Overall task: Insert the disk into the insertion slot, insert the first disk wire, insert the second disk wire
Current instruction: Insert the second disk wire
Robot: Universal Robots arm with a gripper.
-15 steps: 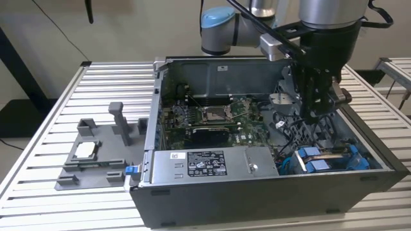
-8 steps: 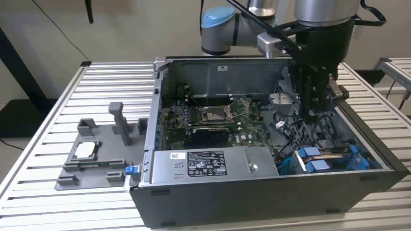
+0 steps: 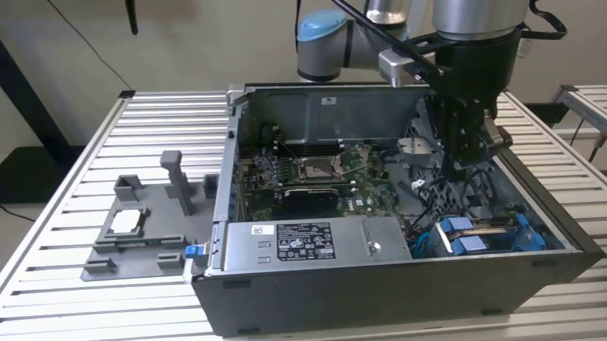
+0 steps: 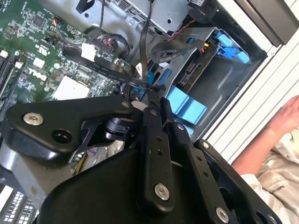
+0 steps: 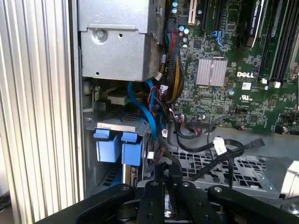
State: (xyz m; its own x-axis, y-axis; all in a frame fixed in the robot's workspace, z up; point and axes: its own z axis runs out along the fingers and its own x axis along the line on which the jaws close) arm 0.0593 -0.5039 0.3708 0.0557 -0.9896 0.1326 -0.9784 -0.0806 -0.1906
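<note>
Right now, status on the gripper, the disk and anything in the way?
Gripper inside the case, jaws shut on black wire. Disk sits in insertion slot. Loose cables crowd the slot; a hand outside the case.

The pincer (image 5: pixel 169 186) is matt black metal, gripping a smooth black-sheathed wire (image 5: pixel 172 169). Beside it the insertion slot (image 4: pixel 224 88) is dull grey sheet metal with glossy blue plastic tabs (image 5: pixel 108 149); the bench (image 3: pixel 161 117) beyond is ribbed pale metal.
</note>
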